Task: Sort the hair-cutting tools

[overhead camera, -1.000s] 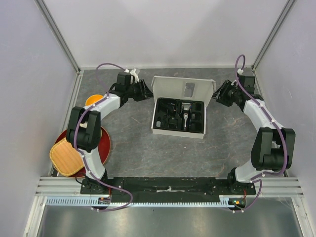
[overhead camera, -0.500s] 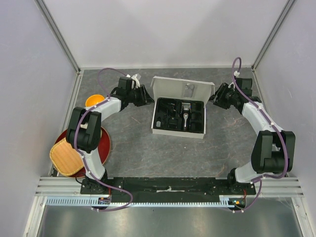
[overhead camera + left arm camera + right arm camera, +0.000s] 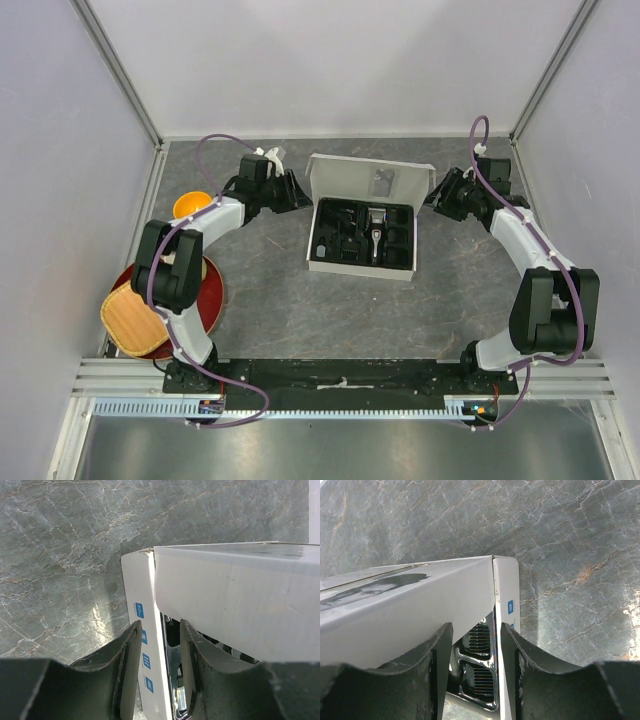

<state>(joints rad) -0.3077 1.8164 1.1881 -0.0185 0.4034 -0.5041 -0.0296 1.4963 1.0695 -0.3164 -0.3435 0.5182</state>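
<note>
Ana: Where were the tools?

Ben: Those that showed lay in the moulded black plastic tray (image 3: 345, 258) of the open white cardboard box (image 3: 350, 178), in the middle of the grey marbled table (image 3: 300, 310). One black-and-silver hair clipper (image 3: 375, 226) sat near the tray's centre, its long axis running near to far.

Ana: And the arms?

Ben: One stood at each short end, with the box's long axis running left to right between them. The left arm's fingers (image 3: 122, 665) stood parted astride the left end wall. The right arm's fingers (image 3: 440, 665) stood parted at the right end wall. Neither pair grasped anything.

Ana: Which was nearer the clipper?

Ben: The right, slightly, it seemed. The tools lay inward from both.

Ana: Counts?

Ben: One box, one tray and one clipper. Two ribbed black guard combs (image 3: 479, 636) showed from the right wrist. The other pieces were too dark to count. One orange bowl (image 3: 188, 205) sat beside the left arm.
</note>
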